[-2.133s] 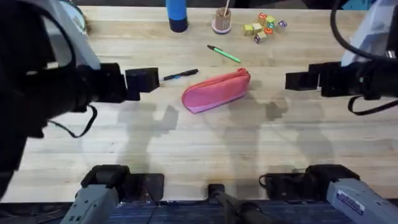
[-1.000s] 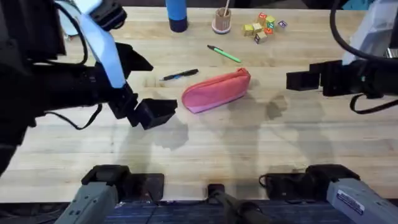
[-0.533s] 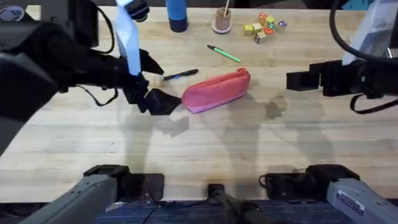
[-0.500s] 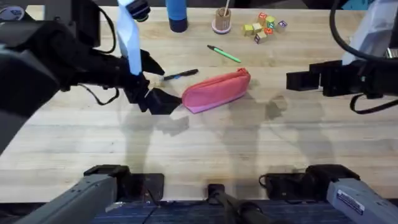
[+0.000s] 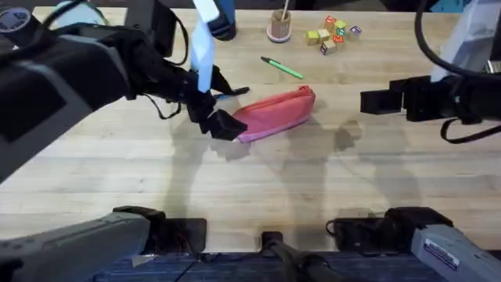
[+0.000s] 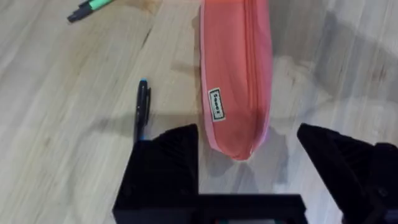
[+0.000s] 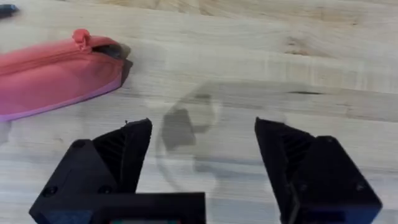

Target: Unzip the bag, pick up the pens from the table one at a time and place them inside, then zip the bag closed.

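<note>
Stage: opening step; nothing of the task looks finished yet.
Zipper: from the left wrist view the line along the pink pencil pouch [image 6: 239, 74] appears closed, though the pull itself is hard to make out.
Pens: both lie out on the desk [image 5: 313, 188]; the black pen with blue accents [image 6: 142, 111] just beside the pouch's long side, the green pen [image 5: 283, 67] farther back, apart from it.
Left to do: unzip, load each pen, zip shut.
Left hand [image 6: 249, 158]: released, fingers spread wide, grasping nothing; the near end of the pouch sits between them.
Right hand [image 7: 202, 158]: also released and empty, hovering over bare desk, well apart from the pouch's far end.
Pouch position: mid-desk, lying flat and slanted.
</note>
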Controlling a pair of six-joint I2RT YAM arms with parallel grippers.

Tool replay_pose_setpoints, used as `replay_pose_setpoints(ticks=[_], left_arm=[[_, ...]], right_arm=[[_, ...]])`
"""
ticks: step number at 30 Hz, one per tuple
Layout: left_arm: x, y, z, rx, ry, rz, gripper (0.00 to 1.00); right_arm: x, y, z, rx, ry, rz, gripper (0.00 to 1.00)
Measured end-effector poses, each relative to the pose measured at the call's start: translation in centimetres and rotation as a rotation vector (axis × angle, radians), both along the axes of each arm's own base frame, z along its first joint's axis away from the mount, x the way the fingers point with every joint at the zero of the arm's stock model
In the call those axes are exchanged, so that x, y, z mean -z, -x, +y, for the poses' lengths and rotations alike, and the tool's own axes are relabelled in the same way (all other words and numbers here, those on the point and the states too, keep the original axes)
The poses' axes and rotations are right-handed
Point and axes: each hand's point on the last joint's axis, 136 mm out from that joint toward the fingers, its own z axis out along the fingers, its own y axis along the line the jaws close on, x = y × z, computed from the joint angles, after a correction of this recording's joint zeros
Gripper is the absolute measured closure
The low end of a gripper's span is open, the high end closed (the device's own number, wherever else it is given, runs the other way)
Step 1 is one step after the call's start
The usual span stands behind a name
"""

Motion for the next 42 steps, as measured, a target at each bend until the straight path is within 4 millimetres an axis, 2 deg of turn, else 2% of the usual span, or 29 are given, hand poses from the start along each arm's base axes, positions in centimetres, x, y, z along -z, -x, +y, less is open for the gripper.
replay_pose_setpoints(ticks=[8, 10, 15, 17, 18, 19, 25, 34, 42], left_arm=[[1.9, 0.1, -1.1, 0.034, 0.031, 0.079, 0.011], [1.9, 0.1, -1.2, 0.037, 0.037, 0.077, 0.090], [1.7, 0.1, -1.4, 0.044, 0.052, 0.071, 0.546], [1.7, 0.1, -1.4, 0.045, 0.053, 0.071, 0.680], [1.6, 0.0, -1.4, 0.045, 0.054, 0.068, 0.917], [1.6, 0.0, -1.5, 0.046, 0.054, 0.065, 0.944], [1.6, 0.0, -1.5, 0.047, 0.054, 0.065, 0.957], [1.6, 0.0, -1.5, 0.047, 0.054, 0.065, 0.959], [1.6, 0.0, -1.5, 0.047, 0.054, 0.065, 0.959]], right_arm=[[0.0, 0.0, 0.0, 0.000, 0.000, 0.000, 0.005], [0.0, 0.0, 0.0, 0.000, 0.000, 0.000, 0.005], [0.0, 0.0, 0.0, 0.000, 0.000, 0.000, 0.004], [0.0, 0.0, 0.0, 0.000, 0.000, 0.000, 0.006], [0.0, 0.0, 0.0, 0.000, 0.000, -0.001, 0.005], [-0.1, -0.1, 0.0, 0.000, 0.000, -0.004, 0.005], [-0.8, -1.1, 1.1, -0.039, -0.054, -0.055, 0.005], [-4.1, -3.0, 6.2, -0.235, -0.285, -0.202, 0.006], [-3.5, -3.5, 7.4, -0.235, -0.383, -0.108, 0.005]])
